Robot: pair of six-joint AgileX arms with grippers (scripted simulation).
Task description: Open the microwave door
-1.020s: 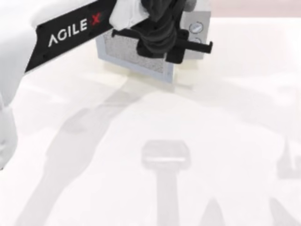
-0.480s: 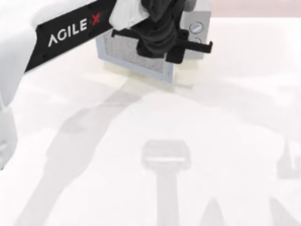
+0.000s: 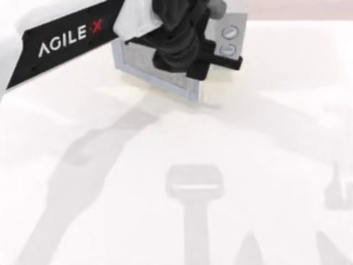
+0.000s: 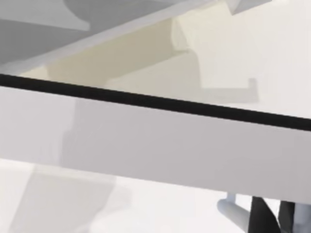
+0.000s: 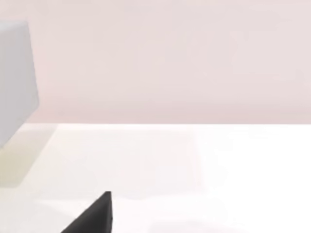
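The microwave stands at the table's far edge, with its two-knob panel facing the front. The microwave door, with a speckled mesh window, hangs partly swung out toward the front left. My left gripper is at the door's free edge, shut on the slim handle. In the left wrist view the door's light-grey edge crosses the picture, and the dark fingers sit against the handle. My right gripper is parked out of the top view, with the microwave's grey body off to its side.
The white table stretches in front of the microwave, crossed by arm shadows. The pale cavity shows behind the opened door. A pink wall stands behind the table.
My left arm has shifted left and slightly forward, drawing the door's free edge with it. The door has swung a little wider from the microwave.
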